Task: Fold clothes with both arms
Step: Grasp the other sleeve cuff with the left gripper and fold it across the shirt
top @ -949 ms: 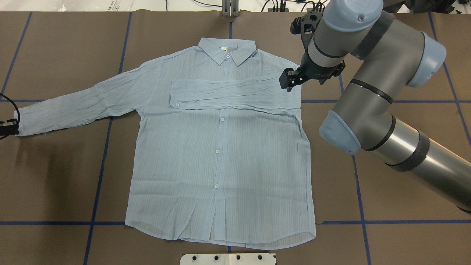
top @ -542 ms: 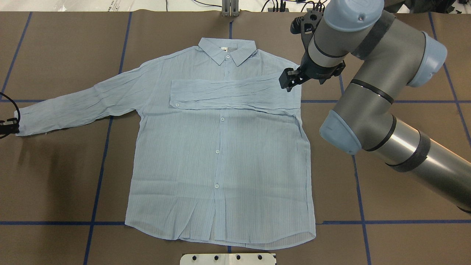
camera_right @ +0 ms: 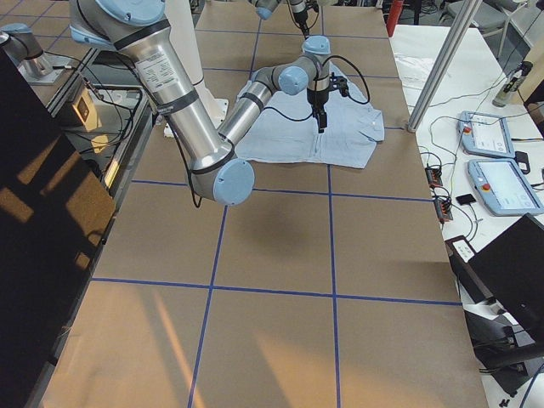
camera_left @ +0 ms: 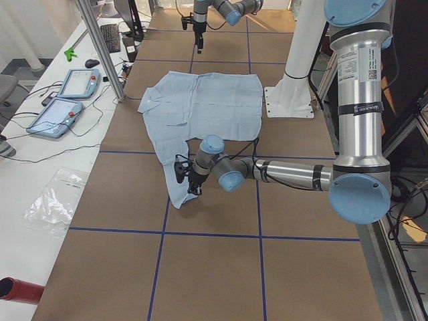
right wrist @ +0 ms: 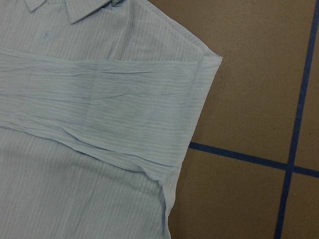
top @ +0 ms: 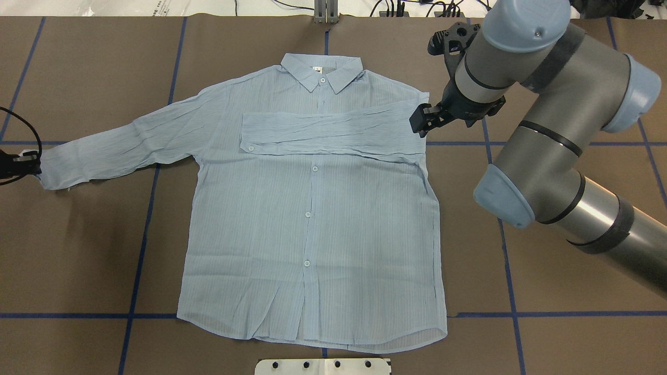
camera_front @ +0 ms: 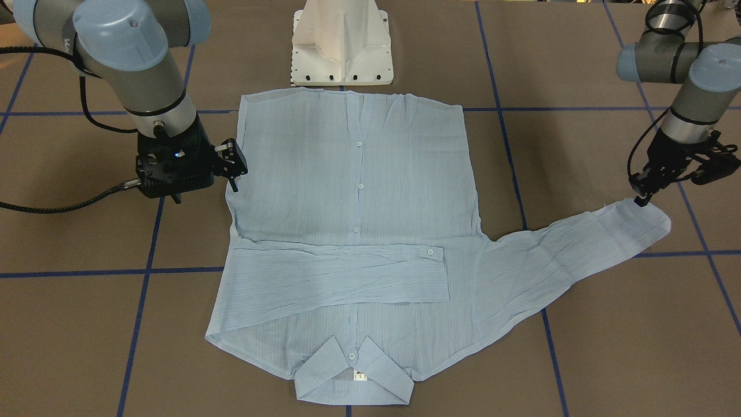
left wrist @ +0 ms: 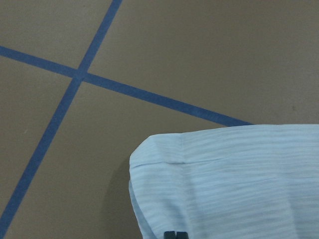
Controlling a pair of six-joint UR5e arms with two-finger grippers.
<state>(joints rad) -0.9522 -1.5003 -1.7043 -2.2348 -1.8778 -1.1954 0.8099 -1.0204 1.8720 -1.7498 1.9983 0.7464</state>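
The light blue striped shirt [top: 312, 219] lies flat, front up, its collar [top: 321, 70] on the far side of the table. One sleeve [top: 328, 134] is folded across the chest. The other sleeve [top: 120, 148] stretches out to the overhead view's left. My left gripper [top: 26, 165] [camera_front: 639, 197] is shut on that sleeve's cuff [left wrist: 209, 174], which is raised slightly off the table. My right gripper [top: 420, 124] [camera_front: 233, 171] hovers open just off the shirt's folded shoulder edge [right wrist: 199, 99], holding nothing.
The brown table cover carries blue tape lines [top: 140, 250]. The white pedestal base [camera_front: 341, 46] stands just behind the shirt's hem. A metal post [top: 325, 11] sits at the far edge. Tablets and cables [camera_left: 63, 100] lie on a side table.
My left gripper has moved inward with the cuff, pulling the sleeve end toward the shirt's body. My right arm has shifted outward, away from the folded shoulder.
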